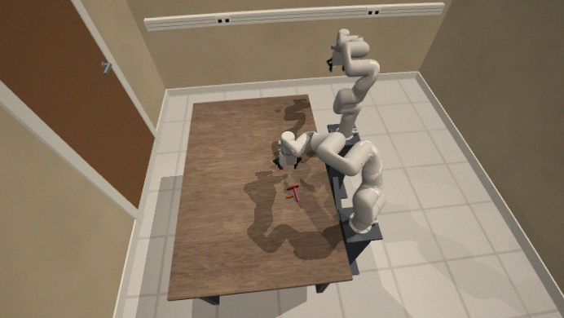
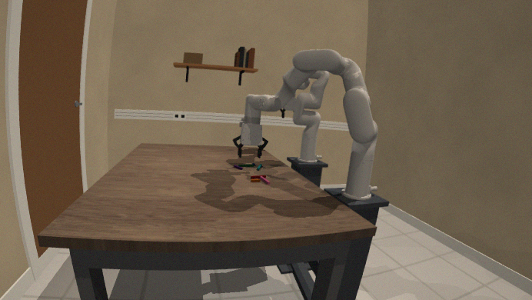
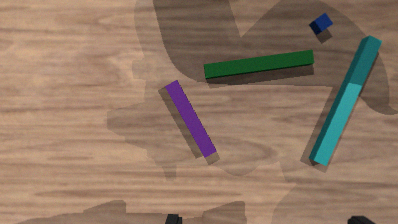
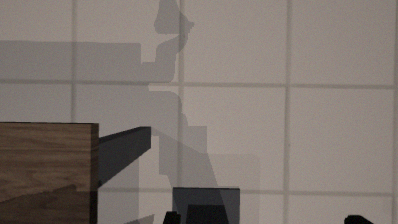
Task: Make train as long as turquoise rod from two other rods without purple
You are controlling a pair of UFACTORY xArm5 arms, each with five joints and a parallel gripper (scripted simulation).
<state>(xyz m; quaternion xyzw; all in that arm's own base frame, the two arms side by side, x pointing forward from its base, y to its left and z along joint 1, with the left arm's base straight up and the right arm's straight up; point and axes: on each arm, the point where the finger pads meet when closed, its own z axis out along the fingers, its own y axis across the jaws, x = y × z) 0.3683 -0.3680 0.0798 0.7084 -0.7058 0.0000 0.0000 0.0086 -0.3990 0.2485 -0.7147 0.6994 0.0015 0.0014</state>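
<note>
The turquoise rod (image 3: 340, 121) (image 2: 259, 167) lies slanted. The green rod (image 3: 260, 64) (image 2: 246, 165) lies left of it in the left wrist view, the short blue rod (image 3: 324, 22) above them. The pink rod (image 1: 297, 196) (image 2: 265, 180) has one end by the red rod (image 1: 292, 187) (image 2: 255, 177); I cannot tell if they touch. The orange rod (image 1: 289, 196) (image 2: 255, 180) lies beside them. My left gripper (image 1: 288, 166) (image 2: 250, 156) (image 3: 267, 220) is open and empty above the table. My right gripper (image 1: 337, 68) (image 4: 264, 219) is open and empty, high up behind the table.
The purple rod (image 3: 191, 119) (image 2: 238, 167) lies slanted left of the green rod's left end in the left wrist view. The wooden table (image 1: 220, 228) (image 2: 154, 208) bears all the rods. The arms stand on dark pedestals along the table's right side in the top and exterior views.
</note>
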